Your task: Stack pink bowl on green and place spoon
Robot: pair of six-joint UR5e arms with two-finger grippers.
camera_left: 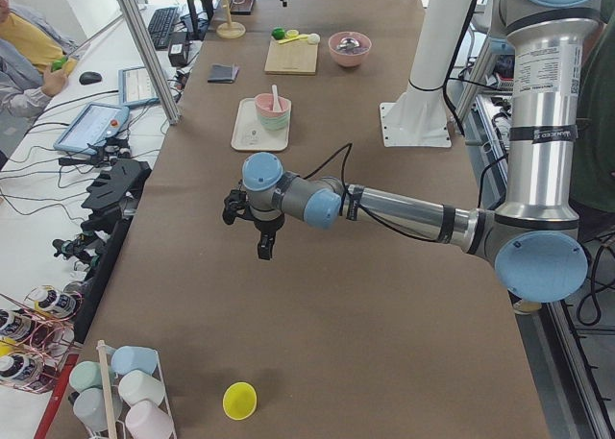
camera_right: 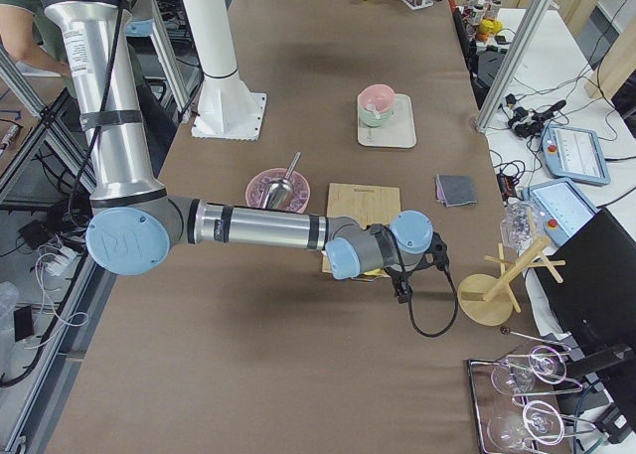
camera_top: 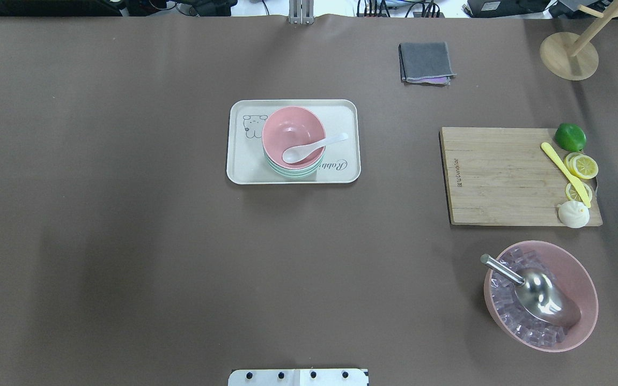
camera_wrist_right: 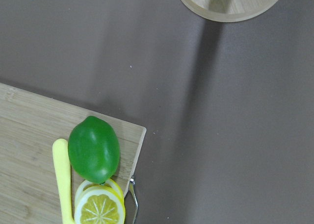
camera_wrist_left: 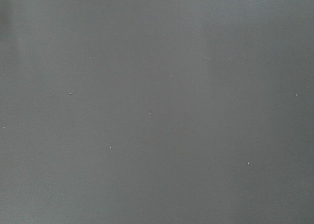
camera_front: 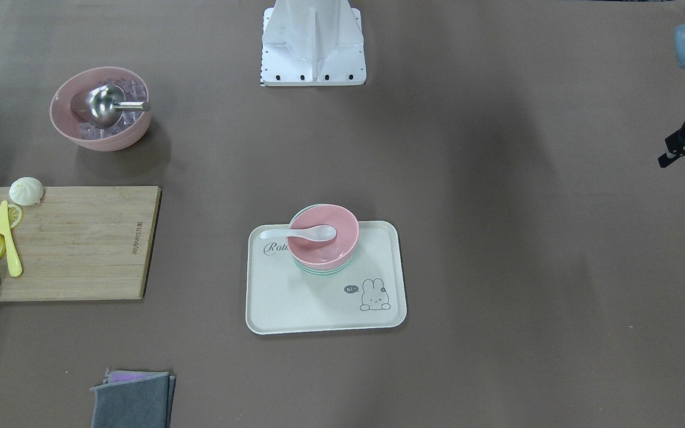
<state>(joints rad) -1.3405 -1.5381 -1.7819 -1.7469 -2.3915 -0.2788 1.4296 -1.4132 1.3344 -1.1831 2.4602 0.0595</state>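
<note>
Stack sits finished, by my reckoning: pink bowl (camera_top: 293, 126) nested on green bowl (camera_top: 287, 171), spoon (camera_top: 317, 146) inside, on tray (camera_top: 341, 115) mid-table. Left gripper (camera_left: 261, 242) and right gripper (camera_right: 401, 289) well apart from it; both spread wide. Next move: probably only keeping clear.

Green bowl (camera_top: 290, 170) mostly hidden under pink bowl (camera_top: 293, 128), only rim bands visible. Left gripper (camera_left: 265, 247), over table's left end, clipped by front-facing frame edge; jaw gap wide. Right gripper (camera_right: 404, 290) near table's right end also wide open

Silver arms (camera_left: 404, 208) carry pale-blue joint caps (camera_left: 261, 171), white base (camera_front: 314, 47), black left pincer (camera_left: 264, 249).
</note>
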